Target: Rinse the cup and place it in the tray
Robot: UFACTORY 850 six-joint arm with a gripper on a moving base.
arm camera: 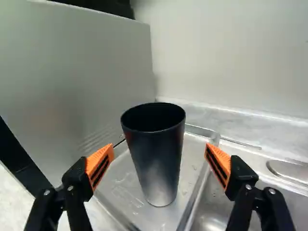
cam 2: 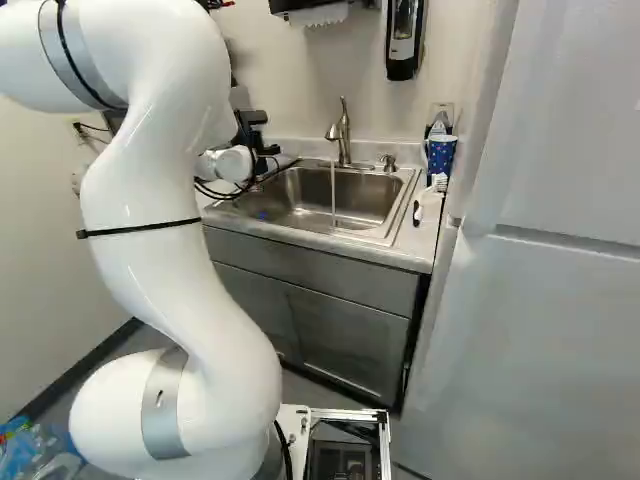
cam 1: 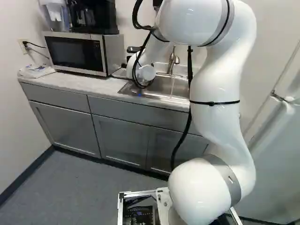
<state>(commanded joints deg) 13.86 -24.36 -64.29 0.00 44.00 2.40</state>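
Step in hand: judged as release and clearance at the placing stage. The black cup (arm camera: 158, 159) stands upright on the floor of the tray (arm camera: 190, 211), mouth up, its base closer to the sink-side edge than to the edge beside the microwave (cam 1: 77, 52). The gripper (arm camera: 160, 151) has its jaws wide apart, one orange pad on each side of the cup, with a visible gap at both sides; nothing is clamped. An approach for pick-up cannot be excluded, and these views do not confirm that the cup is rinsed.

Next move: if rinsing is complete, keep the jaws apart and back straight out, without brushing the cup wall. If not, advance, centre the cup, close on it and lift it clear of the tray edge before the transfer to the sink (cam 2: 300, 205).

Surroundings: water (cam 2: 333, 190) runs from the tap (cam 2: 340, 130) into the basin. The microwave side panel limits sideways travel on one side; the tap restricts the path over the sink. Caution: side contact could tip the tall, narrow-based cup. A blue patterned cup (cam 2: 441, 153) stands beside the refrigerator (cam 2: 530, 300), outside the working path.
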